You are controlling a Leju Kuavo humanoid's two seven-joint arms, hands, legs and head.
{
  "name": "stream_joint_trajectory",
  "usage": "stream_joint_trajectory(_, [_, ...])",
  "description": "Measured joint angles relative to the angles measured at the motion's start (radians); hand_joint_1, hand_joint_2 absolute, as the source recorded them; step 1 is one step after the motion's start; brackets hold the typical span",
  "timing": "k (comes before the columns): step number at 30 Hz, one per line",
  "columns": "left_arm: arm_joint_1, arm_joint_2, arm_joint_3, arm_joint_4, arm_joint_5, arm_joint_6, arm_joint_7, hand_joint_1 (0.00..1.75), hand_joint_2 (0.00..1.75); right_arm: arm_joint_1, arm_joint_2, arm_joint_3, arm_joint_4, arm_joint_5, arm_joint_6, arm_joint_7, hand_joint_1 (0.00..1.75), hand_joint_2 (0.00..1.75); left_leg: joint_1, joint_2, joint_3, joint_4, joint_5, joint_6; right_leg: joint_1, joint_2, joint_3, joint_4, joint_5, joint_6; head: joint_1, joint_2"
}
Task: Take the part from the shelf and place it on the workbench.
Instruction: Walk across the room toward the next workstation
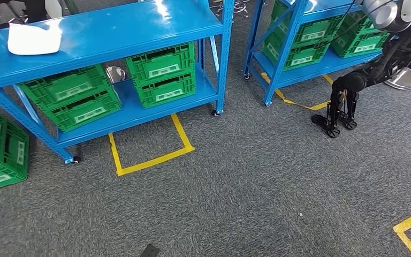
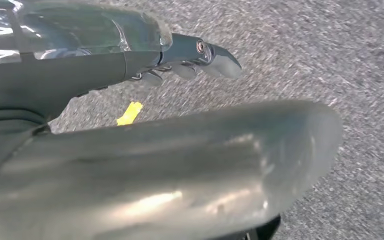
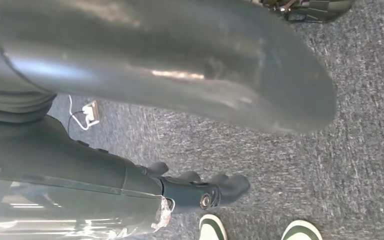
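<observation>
Another machine's black legs and feet standing on the carpet in the head view, just in front of the right shelf (image 1: 299,69). Green crates (image 1: 321,37) stacked on that shelf. Left shelf (image 1: 112,32) well apart from the legs, with a white flat piece (image 1: 33,38) lying on its top board near the far left end and a shiny metal piece (image 1: 115,72) behind the shelf, seen between two stacks of green crates. Cannot tell which of these is the part. Two more green crates stacked on the floor beside the left shelf. Yellow tape (image 1: 150,158) marking a bay on the carpet under the shelf's front edge. Left wrist view: left hand (image 2: 195,57) stretched out straight, released, grasping nothing, over blurred grey carpet with a scrap of yellow tape below. Right wrist view: right hand, dark fingers (image 3: 215,190) loosely extended and holding nothing, above carpet; a person's two shoes (image 3: 212,227) close by the fingertips, and a white socket strip (image 3: 91,112) with its cable lying farther off.
</observation>
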Motion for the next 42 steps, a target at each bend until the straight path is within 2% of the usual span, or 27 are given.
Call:
stream_joint_trajectory(2, [0.0, -0.001, 0.0, 0.0, 0.0, 0.009, -0.002, 0.0, 0.0, -0.001, 0.0, 0.0, 0.0, 0.0, 0.004, -0.004, 0.0, 0.0, -0.004, 0.07, -0.023, 0.044, -0.037, -0.007, 0.001, -0.025, 0.004, -0.016, 0.01, -0.014, -0.008, 0.0])
stream_joint_trajectory(3, [-0.002, -0.003, 0.0, 0.0, 0.0, 0.015, -0.002, 0.0, 0.0, 0.0, -0.001, 0.0, 0.0, 0.0, 0.008, -0.006, 0.0, 0.0, -0.004, 0.108, -0.046, 0.096, -0.07, -0.008, 0.002, -0.04, 0.005, -0.02, 0.013, -0.018, -0.012, 0.0])
stream_joint_trajectory(5, [-0.005, -0.008, 0.0, 0.0, 0.001, 0.026, 0.001, 0.0, 0.0, 0.005, -0.006, 0.0, 0.0, -0.001, 0.018, -0.009, 0.0, 0.0, -0.002, 0.121, -0.099, 0.213, -0.125, -0.011, 0.006, -0.072, 0.004, -0.021, 0.013, -0.021, -0.016, 0.0])
stream_joint_trajectory(6, [-0.006, -0.01, 0.0, 0.0, 0.004, 0.03, 0.005, 0.0, 0.0, 0.005, -0.008, 0.0, 0.0, -0.003, 0.022, -0.01, 0.0, 0.0, -0.002, 0.119, -0.111, 0.245, -0.132, -0.012, 0.006, -0.087, 0.004, -0.02, 0.013, -0.022, -0.016, 0.0])
stream_joint_trajectory(7, [-0.006, -0.012, 0.0, 0.0, 0.007, 0.033, 0.01, 0.0, 0.0, 0.004, -0.011, 0.0, 0.0, -0.005, 0.025, -0.01, 0.0, 0.0, -0.002, 0.118, -0.104, 0.243, -0.12, -0.013, 0.007, -0.101, 0.004, -0.019, 0.012, -0.021, -0.016, 0.0])
stream_joint_trajectory(8, [-0.006, -0.013, 0.0, 0.0, 0.012, 0.035, 0.015, 0.0, 0.0, 0.002, -0.013, 0.0, -0.001, -0.006, 0.027, -0.01, 0.0, 0.0, -0.002, 0.124, -0.078, 0.204, -0.093, -0.013, 0.007, -0.113, 0.004, -0.017, 0.011, -0.019, -0.016, 0.0])
stream_joint_trajectory(10, [-0.01, -0.014, 0.0, 0.0, 0.02, 0.036, 0.021, 0.0, 0.0, -0.001, -0.015, 0.0, -0.001, -0.008, 0.029, -0.01, 0.0, 0.0, -0.008, 0.173, 0.0, 0.075, -0.04, -0.009, 0.01, -0.133, 0.005, -0.01, 0.006, -0.012, -0.017, 0.0])
stream_joint_trajectory(12, [-0.018, -0.015, 0.0, -0.001, 0.024, 0.035, 0.025, 0.0, 0.0, -0.002, -0.018, 0.0, -0.001, -0.008, 0.029, -0.01, 0.0, 0.0, -0.016, 0.214, 0.041, -0.002, -0.026, -0.001, 0.015, -0.153, 0.006, -0.003, 0.0, -0.001, -0.016, 0.0])
stream_joint_trajectory(13, [-0.021, -0.016, 0.0, -0.001, 0.025, 0.035, 0.026, 0.0, 0.0, -0.002, -0.019, 0.0, -0.001, -0.008, 0.029, -0.01, 0.0, 0.0, -0.02, 0.214, 0.041, -0.009, -0.029, 0.004, 0.017, -0.165, 0.007, -0.002, -0.001, 0.003, -0.015, 0.0])
stream_joint_trajectory(15, [-0.022, -0.017, 0.0, -0.001, 0.027, 0.035, 0.029, 0.0, 0.0, -0.003, -0.019, 0.0, -0.001, -0.008, 0.029, -0.01, 0.0, 0.0, -0.018, 0.183, 0.036, -0.012, -0.023, 0.017, 0.015, -0.179, 0.01, 0.001, -0.007, 0.012, -0.011, 0.0])
stream_joint_trajectory(17, [-0.024, -0.017, 0.0, -0.001, 0.025, 0.036, 0.032, 0.0, 0.0, -0.003, -0.02, 0.0, -0.002, -0.008, 0.028, -0.01, 0.0, 0.0, -0.014, 0.152, 0.033, -0.015, -0.015, 0.03, 0.008, -0.143, -0.002, 0.043, -0.044, 0.023, -0.009, 0.0])
stream_joint_trajectory(19, [-0.028, -0.02, 0.0, -0.001, 0.021, 0.034, 0.037, 0.0, 0.0, 0.002, -0.023, 0.0, -0.001, -0.008, 0.028, -0.01, 0.0, 0.0, -0.013, 0.119, 0.029, -0.015, -0.009, 0.04, 0.002, -0.091, -0.046, 0.159, -0.114, 0.032, -0.006, 0.0])
stream_joint_trajectory(21, [-0.028, -0.023, 0.0, -0.001, 0.023, 0.027, 0.04, 0.0, 0.0, 0.006, -0.025, 0.0, -0.001, -0.008, 0.027, -0.01, 0.0, 0.0, -0.015, 0.085, 0.026, -0.015, -0.005, 0.044, 0.001, -0.072, -0.09, 0.266, -0.154, 0.035, -0.004, 0.0])
stream_joint_trajectory(22, [-0.027, -0.023, 0.0, -0.001, 0.028, 0.021, 0.039, 0.0, 0.0, 0.005, -0.025, 0.0, -0.001, -0.008, 0.027, -0.01, 0.0, 0.0, -0.016, 0.07, 0.026, -0.015, -0.004, 0.044, 0.001, -0.068, -0.094, 0.275, -0.145, 0.033, -0.004, 0.0])
stream_joint_trajectory(23, [-0.027, -0.023, 0.0, -0.001, 0.033, 0.017, 0.037, 0.0, 0.0, 0.003, -0.025, 0.0, -0.001, -0.009, 0.027, -0.01, 0.0, 0.0, -0.017, 0.055, 0.027, -0.014, -0.003, 0.043, 0.001, -0.064, -0.082, 0.244, -0.116, 0.029, -0.004, 0.0])
stream_joint_trajectory(26, [-0.029, -0.028, 0.0, -0.001, 0.039, 0.011, 0.037, 0.0, 0.0, -0.002, -0.027, 0.0, -0.002, -0.013, 0.024, -0.01, 0.0, 0.0, -0.019, 0.022, 0.027, -0.013, 0.001, 0.037, 0.003, -0.018, -0.008, 0.059, -0.015, 0.007, -0.005, 0.0])
stream_joint_trajectory(28, [-0.029, -0.032, 0.0, -0.001, 0.039, 0.011, 0.04, 0.0, 0.0, -0.005, -0.029, 0.0, -0.002, -0.018, 0.018, -0.01, 0.0, 0.0, -0.017, 0.01, 0.018, -0.013, 0.006, 0.028, 0.005, 0.003, 0.01, 0.006, -0.005, -0.005, -0.005, 0.0])
stream_joint_trajectory(29, [-0.029, -0.033, 0.0, -0.001, 0.039, 0.01, 0.043, 0.0, 0.0, -0.008, -0.03, 0.0, -0.002, -0.02, 0.014, -0.01, 0.0, 0.0, -0.016, 0.006, 0.014, -0.013, 0.009, 0.022, 0.006, 0.0, 0.011, 0.0, -0.004, -0.008, -0.004, 0.0])
stream_joint_trajectory(30, [-0.028, -0.034, 0.0, -0.001, 0.039, 0.01, 0.047, 0.0, 0.0, -0.01, -0.029, -0.001, -0.002, -0.02, 0.011, -0.011, 0.0, 0.0, -0.015, 0.012, 0.01, -0.013, 0.009, 0.016, 0.005, -0.006, 0.013, -0.008, 0.0, -0.012, -0.004, 0.0])
stream_joint_trajectory(31, [-0.027, -0.033, 0.0, -0.001, 0.039, 0.009, 0.051, 0.0, 0.0, -0.011, -0.029, -0.001, -0.002, -0.02, 0.008, -0.011, 0.0, 0.0, -0.017, 0.034, 0.006, -0.007, 0.002, 0.01, 0.003, -0.011, 0.014, -0.018, 0.005, -0.015, -0.005, 0.0])
stream_joint_trajectory(32, [-0.028, -0.033, 0.0, -0.001, 0.039, 0.009, 0.054, 0.0, 0.0, -0.011, -0.028, -0.001, -0.002, -0.02, 0.006, -0.012, 0.0, 0.0, -0.018, 0.063, -0.004, 0.013, -0.017, 0.005, 0.001, -0.017, 0.016, -0.027, 0.011, -0.019, -0.008, 0.0])
stream_joint_trajectory(34, [-0.032, -0.032, 0.0, -0.001, 0.039, 0.009, 0.057, 0.0, 0.0, -0.006, -0.027, -0.001, -0.002, -0.02, 0.005, -0.013, 0.0, 0.0, -0.016, 0.113, -0.049, 0.109, -0.081, -0.004, 0.001, -0.032, 0.016, -0.036, 0.018, -0.024, -0.015, 0.0])
stream_joint_trajectory(36, [-0.033, -0.032, 0.0, -0.001, 0.039, 0.009, 0.058, 0.0, 0.0, 0.0, -0.027, -0.001, -0.002, -0.021, 0.004, -0.013, 0.0, 0.0, -0.007, 0.116, -0.098, 0.221, -0.129, -0.014, 0.001, -0.05, 0.013, -0.034, 0.019, -0.024, -0.018, 0.0])
stream_joint_trajectory(37, [-0.032, -0.032, 0.0, -0.001, 0.039, 0.009, 0.058, 0.0, 0.0, 0.002, -0.027, -0.001, -0.001, -0.021, 0.004, -0.013, 0.0, 0.0, -0.002, 0.115, -0.104, 0.241, -0.129, -0.019, 0.0, -0.056, 0.012, -0.033, 0.018, -0.024, -0.018, 0.0])
stream_joint_trajectory(38, [-0.031, -0.031, 0.0, -0.001, 0.039, 0.009, 0.058, 0.0, 0.0, 0.002, -0.027, -0.001, -0.001, -0.021, 0.004, -0.013, 0.0, 0.0, 0.002, 0.115, -0.09, 0.222, -0.108, -0.023, -0.001, -0.062, 0.012, -0.03, 0.017, -0.021, -0.018, 0.0])
stream_joint_trajectory(40, [-0.031, -0.03, 0.0, -0.001, 0.039, 0.008, 0.058, 0.0, 0.0, 0.002, -0.026, -0.001, -0.002, -0.021, 0.003, -0.013, 0.0, 0.0, 0.009, 0.117, -0.021, 0.107, -0.048, -0.029, -0.004, -0.068, 0.011, -0.021, 0.011, -0.011, -0.019, 0.0])
stream_joint_trajectory(42, [-0.032, -0.031, 0.0, -0.001, 0.038, 0.006, 0.062, 0.0, 0.0, 0.0, -0.025, -0.001, -0.002, -0.025, 0.0, -0.015, 0.0, 0.0, 0.009, 0.118, 0.032, 0.013, -0.025, -0.025, -0.003, -0.069, 0.006, -0.005, 0.002, 0.003, -0.019, 0.0])
